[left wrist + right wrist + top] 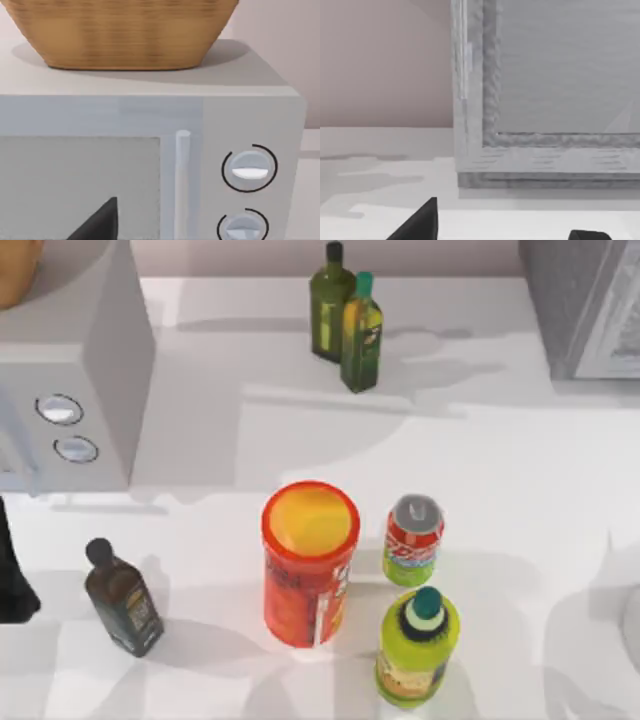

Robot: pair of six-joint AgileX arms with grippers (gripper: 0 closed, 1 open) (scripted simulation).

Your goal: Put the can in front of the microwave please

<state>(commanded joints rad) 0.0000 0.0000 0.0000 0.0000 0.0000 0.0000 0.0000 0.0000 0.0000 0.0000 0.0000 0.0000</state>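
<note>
- White counter (500, 440) against a pale pink-beige wall; hard shadows across the surface.
- Can (414, 540) stands upright right of centre, just beside the orange-red canister (308, 565) on its left and a yellow-green bottle (417, 648) with teal cap nearer the camera.
- Judgement: light thin metal, smooth and slippery, dents if squeezed hard; best taken across the mid-body from the open right or far side, since its neighbours crowd the other sides.
- Can lettering is white on red and green; not readable. Canister and bottle labels also too small to read.
- Microwave (70, 380) at the counter's left edge, two dials facing front, wicker basket (125, 30) on top; free counter before it for the drop.
- Dark brown bottle (122, 598) stands near that spot; two olive-green bottles (345, 320) at the back; speckled grey box (580, 300) in the back right corner.
- Left gripper faces the microwave door, right gripper faces the grey box; fingers' state cannot tell for either.
</note>
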